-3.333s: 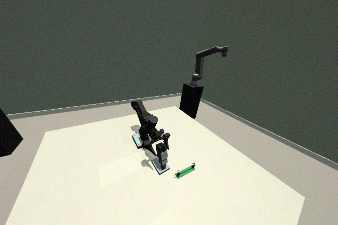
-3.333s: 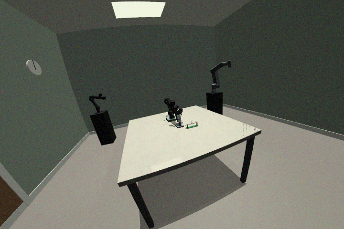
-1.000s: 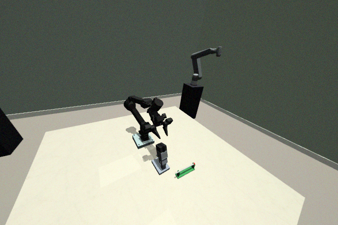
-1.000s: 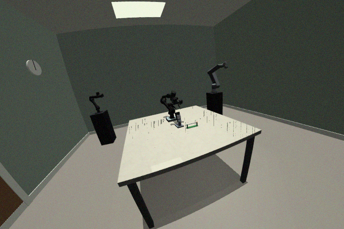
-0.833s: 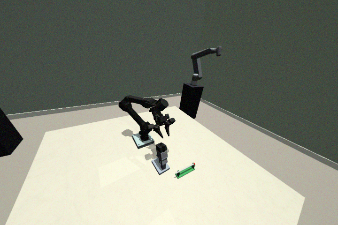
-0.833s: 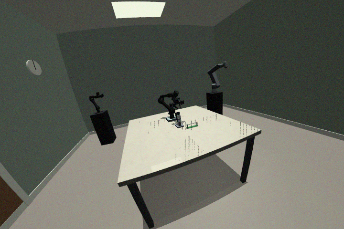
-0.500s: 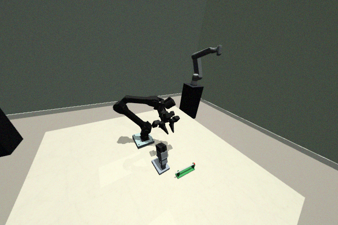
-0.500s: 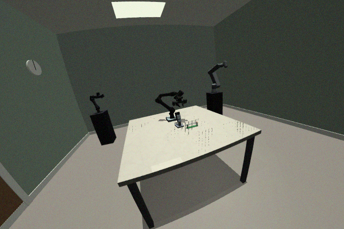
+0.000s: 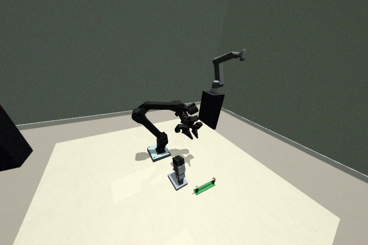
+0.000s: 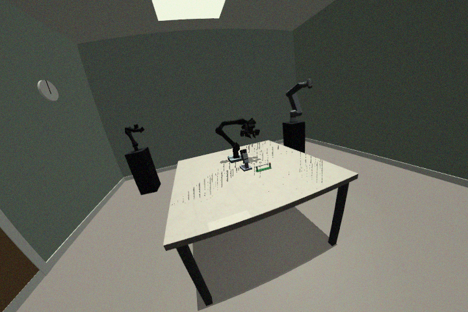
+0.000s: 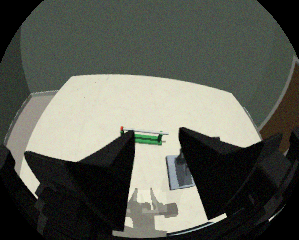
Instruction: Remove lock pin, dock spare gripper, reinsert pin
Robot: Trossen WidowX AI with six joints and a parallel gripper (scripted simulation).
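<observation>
Your gripper (image 9: 190, 133) hangs high above the table (image 9: 103, 207) with its jaws half-closed on nothing, while below it the mount (image 9: 178, 173) stands upright on its plate and the green tray (image 9: 204, 186) lies just beside it.

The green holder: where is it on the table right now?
In the top view the green holder lies flat on the table, just right of the mount, well below the raised gripper.
</observation>
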